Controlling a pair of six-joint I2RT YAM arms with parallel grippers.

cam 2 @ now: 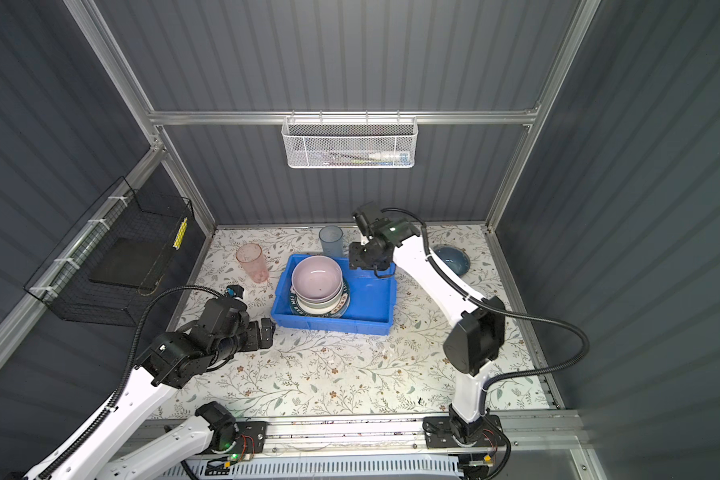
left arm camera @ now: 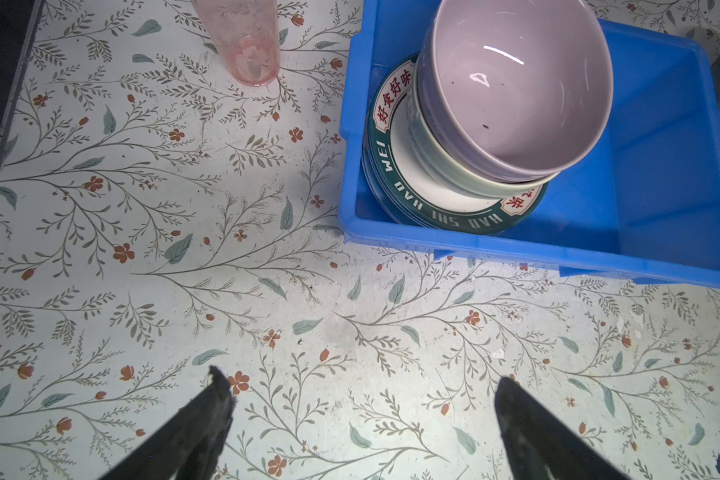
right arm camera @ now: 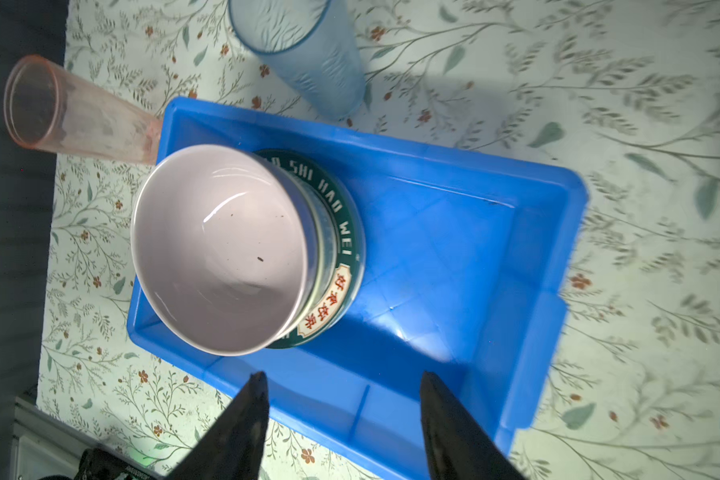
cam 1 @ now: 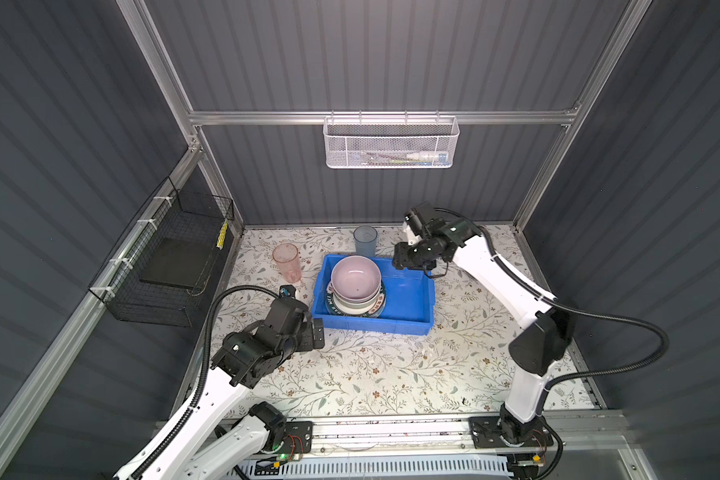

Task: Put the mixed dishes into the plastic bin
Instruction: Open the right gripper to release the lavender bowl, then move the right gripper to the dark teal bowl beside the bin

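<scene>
The tabletop is covered with a floral-printed sheet (cam 1: 371, 374) and enclosed by dark grey ribbed wall panels (cam 1: 371, 54) on an aluminium frame (cam 1: 371, 117). A white mesh basket (cam 1: 390, 143) is hung on the back rail, a black wire basket (cam 1: 167, 266) on the left wall. The blue plastic bin (cam 1: 408, 299) is set mid-table; in its left half a pink bowl (cam 1: 355, 277) is nested in a green bowl (left arm camera: 445, 166) upon a lettered-rim plate (left arm camera: 429, 210). A pink tumbler (cam 1: 287, 262) and a blue tumbler (cam 1: 365, 241) are stood behind it. The left gripper (left arm camera: 360, 380) is held wide apart, empty, over bare sheet; the right gripper (right arm camera: 342, 376) is spread, empty, over the bin's far edge.
</scene>
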